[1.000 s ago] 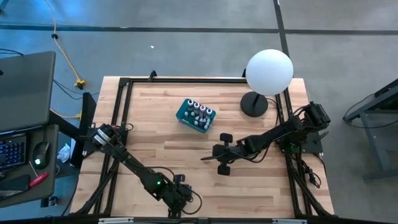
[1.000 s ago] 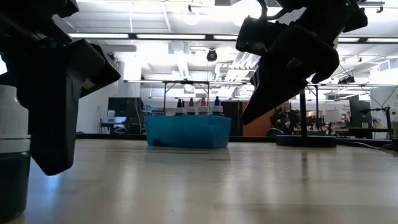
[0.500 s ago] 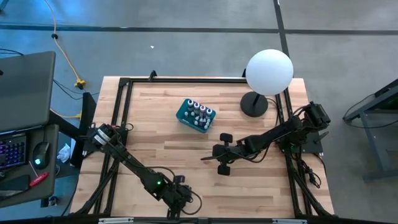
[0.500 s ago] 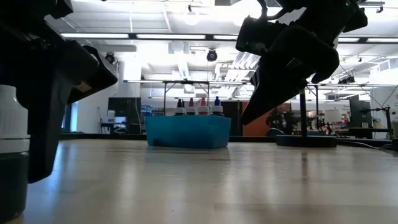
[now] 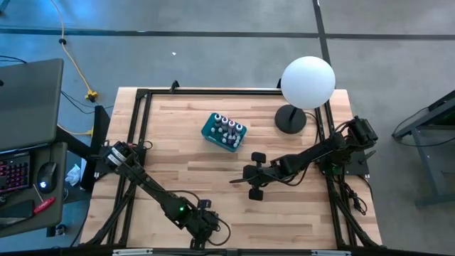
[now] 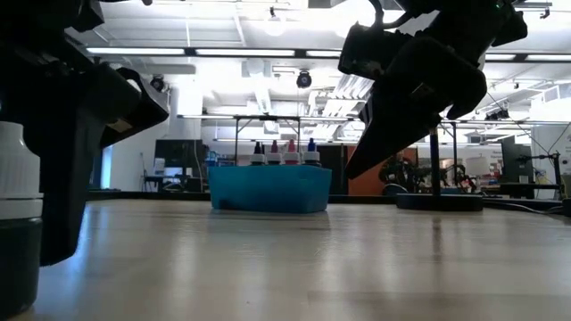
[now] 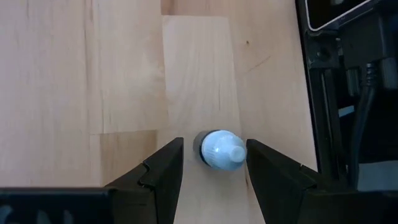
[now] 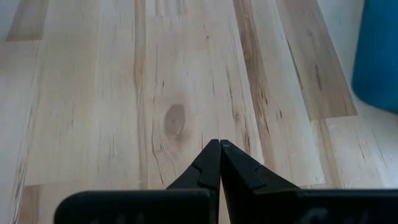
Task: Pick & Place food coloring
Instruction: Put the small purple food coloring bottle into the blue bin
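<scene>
A single food coloring bottle stands upright on the wooden tabletop near its front edge, long axis vertical, its white cap and dropper tip pointing straight up toward the left wrist camera. In the low view the same bottle shows at the far left, white cap above a dark body, base on the wood. The left gripper hangs directly over it with its jaws partly open, one finger on each side of the bottle; a narrow gap shows on the one side, and the cap sits very close to the other finger, though whether it touches cannot be told. The bottle is not gripped.

The rest of the food coloring sits in the teal box toward the back middle of the tabletop, the bottles standing upright with white caps and tips up, showing dark, red and blue above the box wall in the low view.

The right gripper is held above bare wood near the middle of the tabletop, well in front of the teal box, its jaws pressed fully together with nothing between them.

A white globe lamp on a dark round base stands at the back right corner
</scene>
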You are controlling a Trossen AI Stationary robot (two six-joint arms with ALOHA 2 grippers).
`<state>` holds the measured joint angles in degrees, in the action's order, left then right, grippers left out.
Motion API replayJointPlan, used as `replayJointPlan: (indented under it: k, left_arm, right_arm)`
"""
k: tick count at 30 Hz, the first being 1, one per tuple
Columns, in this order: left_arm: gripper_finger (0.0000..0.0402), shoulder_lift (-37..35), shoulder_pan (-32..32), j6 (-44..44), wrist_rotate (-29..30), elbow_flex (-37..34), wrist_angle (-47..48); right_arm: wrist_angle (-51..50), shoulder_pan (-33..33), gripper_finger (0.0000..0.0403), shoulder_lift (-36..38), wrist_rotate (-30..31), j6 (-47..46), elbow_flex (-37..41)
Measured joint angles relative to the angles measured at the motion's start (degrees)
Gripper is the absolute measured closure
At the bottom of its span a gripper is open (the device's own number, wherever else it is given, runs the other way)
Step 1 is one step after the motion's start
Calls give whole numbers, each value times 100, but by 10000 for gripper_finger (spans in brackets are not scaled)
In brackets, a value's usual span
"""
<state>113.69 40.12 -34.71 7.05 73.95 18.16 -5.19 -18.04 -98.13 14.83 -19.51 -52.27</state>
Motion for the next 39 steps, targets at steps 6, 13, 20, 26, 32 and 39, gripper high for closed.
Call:
replayJointPlan:
  k: [6, 13, 20, 26, 32, 39]
  left_arm:
    - [229, 0, -2, 41, 236, 0, -2]
    - [229, 170, 2, 65, 211, -7, -176]
    - [229, 284, 9, 195, 233, 9, -378]
    - [253, 289, 1, 298, 152, 9, -332]
    - [318, 245, -13, 452, 144, 127, -206]
    - [339, 35, -306, 609, 521, 659, 713]
  right_arm:
    - [0, 0, 400, 0, 0, 0, -1]
    - [0, 0, 400, 0, 0, 0, -2]
    - [36, -2, 400, 0, -31, 0, -4]
    - [38, -2, 400, 0, -26, 0, -4]
    - [39, -2, 401, 0, -30, 0, -4]
    - [-196, -2, 401, 37, -37, -41, -2]
